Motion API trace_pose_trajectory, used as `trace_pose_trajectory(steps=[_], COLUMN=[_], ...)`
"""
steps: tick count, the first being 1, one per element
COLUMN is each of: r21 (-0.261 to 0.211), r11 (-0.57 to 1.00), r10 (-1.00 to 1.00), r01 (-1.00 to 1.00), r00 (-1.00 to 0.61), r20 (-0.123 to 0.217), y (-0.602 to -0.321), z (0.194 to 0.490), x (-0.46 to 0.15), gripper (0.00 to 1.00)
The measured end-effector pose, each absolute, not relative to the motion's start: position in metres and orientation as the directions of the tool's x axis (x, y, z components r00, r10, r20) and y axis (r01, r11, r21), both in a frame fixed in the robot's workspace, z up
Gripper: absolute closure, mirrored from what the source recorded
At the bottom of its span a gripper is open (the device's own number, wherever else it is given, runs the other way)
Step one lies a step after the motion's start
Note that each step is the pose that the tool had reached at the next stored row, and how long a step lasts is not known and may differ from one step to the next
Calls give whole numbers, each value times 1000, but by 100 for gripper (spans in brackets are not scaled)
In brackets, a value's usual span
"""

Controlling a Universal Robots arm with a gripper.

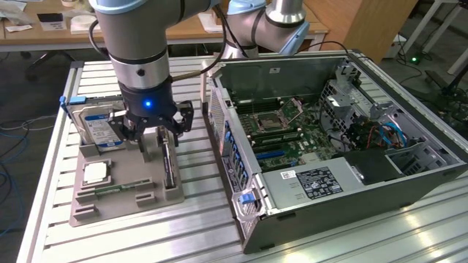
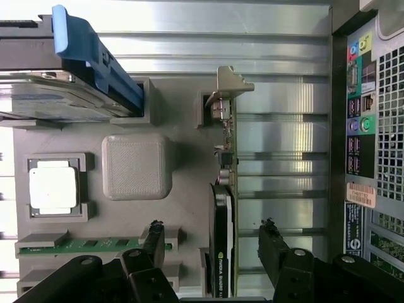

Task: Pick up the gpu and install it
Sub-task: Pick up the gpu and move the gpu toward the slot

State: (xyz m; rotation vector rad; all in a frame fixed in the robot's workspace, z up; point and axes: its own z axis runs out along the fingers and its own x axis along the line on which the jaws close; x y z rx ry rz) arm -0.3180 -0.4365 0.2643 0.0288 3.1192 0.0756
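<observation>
The gpu [image 1: 170, 164] stands on edge in a slot of the grey holder tray [image 1: 124, 205], looking like a thin dark slab. In the wrist view the gpu [image 2: 222, 240] shows its black cooler, green board edge and metal bracket. My gripper [image 1: 157, 137] hangs just above the card's far end, open. Seen from the wrist, the gripper [image 2: 213, 243] has one finger on each side of the card, with a gap on both sides and nothing held. The open computer case [image 1: 329, 137] lies to the exterior view's right of the tray, its motherboard exposed.
The tray [image 2: 183, 189] also carries a blue-labelled hard drive [image 1: 98, 123], a processor chip [image 1: 96, 172] and a green memory stick [image 1: 117, 190]. A grey block [image 2: 136, 167] rises near the card. The case's rear wall [image 2: 372, 126] stands close beside the tray on the slatted metal table [image 1: 197, 219].
</observation>
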Motion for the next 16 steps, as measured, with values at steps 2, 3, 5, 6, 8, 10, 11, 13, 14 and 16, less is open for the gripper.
trace_pose_trajectory(steps=[2,3,5,6,8,10,11,13,14,16], r21=[49,49,49,49,49,49,49,49,49,49], r11=[999,999,999,999,999,999,999,999,999,999], r10=[19,19,19,19,19,19,19,19,19,19], r01=[18,18,18,18,18,18,18,18,18,18], r00=[-1000,-1000,-1000,-1000,-1000,-1000,-1000,-1000,-1000,-1000], r20=[-21,-21,-21,-21,-21,-21,-21,-21,-21,-21], y=[-437,-437,-437,-437,-437,-437,-437,-437,-437,-437], z=[263,262,261,261,259,258,257,256,255,254], x=[-318,-318,-318,-318,-318,-318,-318,-318,-318,-318], gripper=[29,29,29,29,29,29,29,29,29,29])
